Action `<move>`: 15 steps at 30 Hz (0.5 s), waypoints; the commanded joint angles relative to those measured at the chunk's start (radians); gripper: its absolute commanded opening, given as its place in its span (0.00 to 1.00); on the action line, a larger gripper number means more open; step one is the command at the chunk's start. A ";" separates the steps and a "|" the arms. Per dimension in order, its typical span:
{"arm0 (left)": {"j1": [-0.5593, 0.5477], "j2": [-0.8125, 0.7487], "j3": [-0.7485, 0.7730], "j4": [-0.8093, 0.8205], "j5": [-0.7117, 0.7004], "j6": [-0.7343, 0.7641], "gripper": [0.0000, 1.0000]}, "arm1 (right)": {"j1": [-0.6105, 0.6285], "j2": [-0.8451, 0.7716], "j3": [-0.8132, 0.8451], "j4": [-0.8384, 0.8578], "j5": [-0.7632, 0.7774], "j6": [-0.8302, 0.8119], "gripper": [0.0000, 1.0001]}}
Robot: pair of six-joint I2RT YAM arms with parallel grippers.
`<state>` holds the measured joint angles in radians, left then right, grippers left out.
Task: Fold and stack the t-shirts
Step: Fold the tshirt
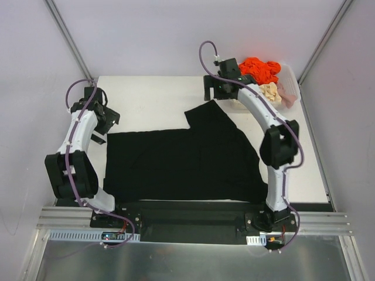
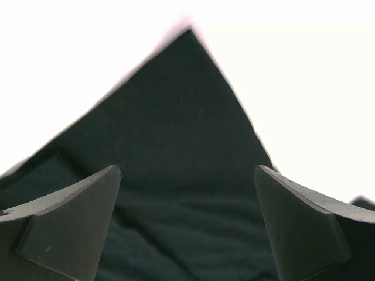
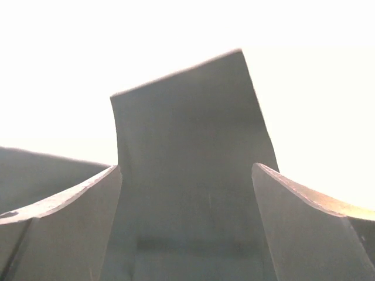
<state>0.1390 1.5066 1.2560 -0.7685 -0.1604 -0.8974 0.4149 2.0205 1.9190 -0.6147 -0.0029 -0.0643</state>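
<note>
A black t-shirt point(image 1: 181, 161) lies spread flat on the white table, one sleeve pointing to the back. My left gripper point(image 1: 101, 130) is open at the shirt's left back corner; in the left wrist view that pointed corner point(image 2: 181, 129) lies between the open fingers point(image 2: 70, 216). My right gripper point(image 1: 212, 93) is open just above the sleeve's far end; in the right wrist view the sleeve point(image 3: 187, 175) runs up between the open fingers point(image 3: 304, 228). Neither gripper holds cloth.
A white bin point(image 1: 290, 88) at the back right holds crumpled shirts: orange point(image 1: 259, 69), cream point(image 1: 270, 92) and pink point(image 1: 286, 91). Bare white table point(image 1: 146, 99) lies behind the shirt. Enclosure walls stand on both sides.
</note>
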 commanded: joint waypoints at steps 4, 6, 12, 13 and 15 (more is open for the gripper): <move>0.007 0.185 0.196 -0.022 -0.137 0.043 0.98 | 0.012 0.361 0.465 -0.050 0.023 -0.103 0.97; 0.005 0.228 0.242 -0.023 -0.134 0.051 0.98 | 0.012 0.383 0.457 0.006 0.018 -0.101 0.97; 0.005 0.382 0.336 -0.026 -0.110 0.071 0.99 | 0.004 0.491 0.509 0.059 0.034 -0.081 0.97; 0.007 0.408 0.342 -0.028 -0.107 0.071 0.99 | 0.002 0.509 0.508 0.070 0.037 -0.077 0.97; 0.005 0.429 0.353 -0.029 -0.105 0.068 0.99 | -0.004 0.529 0.514 0.087 0.052 -0.066 0.97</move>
<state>0.1390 1.8957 1.5616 -0.7662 -0.2523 -0.8501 0.4210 2.5187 2.3695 -0.5884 0.0204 -0.1387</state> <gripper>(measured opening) 0.992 0.966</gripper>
